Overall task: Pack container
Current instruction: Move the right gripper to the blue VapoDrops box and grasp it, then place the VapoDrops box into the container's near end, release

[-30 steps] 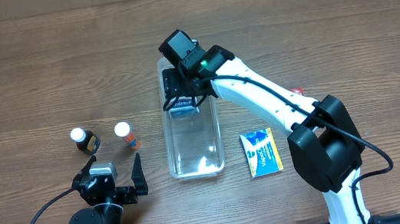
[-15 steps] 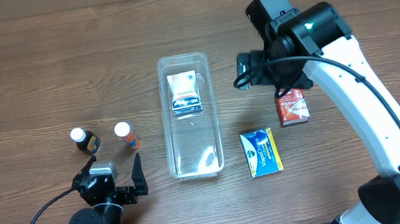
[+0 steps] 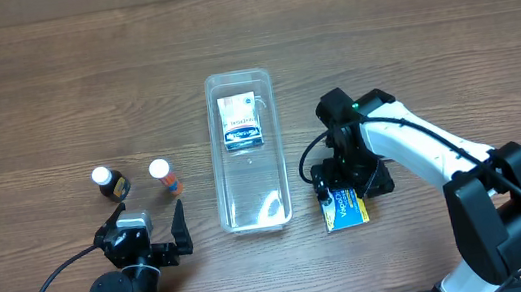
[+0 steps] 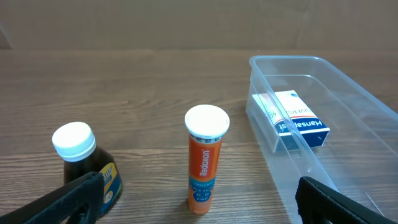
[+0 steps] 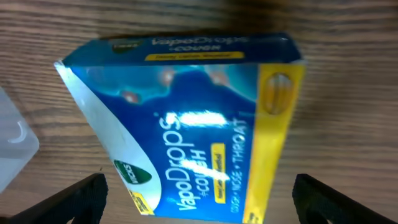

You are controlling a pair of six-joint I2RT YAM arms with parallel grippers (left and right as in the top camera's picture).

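Observation:
The clear container [image 3: 253, 192] lies lengthwise at mid-table, with a white-and-blue box [image 3: 240, 120] in its far end. My right gripper [image 3: 346, 180] hangs open just right of the container, low over a blue-and-yellow VapoDrops box [image 3: 346, 212]. In the right wrist view that box [image 5: 193, 124] fills the space between the two spread fingers, and neither finger touches it; my right gripper [image 5: 202, 205] holds nothing. My left gripper [image 3: 147, 223] rests open near the front edge, empty. The left wrist view shows the container [image 4: 348, 134] and the box inside it [image 4: 301, 121].
A dark bottle with a white cap [image 3: 107, 181] and an orange tube with a white cap [image 3: 164, 177] stand left of the container. In the left wrist view the bottle [image 4: 84, 165] and the tube [image 4: 205, 158] stand upright just ahead of my open left gripper [image 4: 199, 214].
My right gripper opened and left the white-and-blue box in the container. It then swung right and came down over the blue-and-yellow box. The left arm has not moved.

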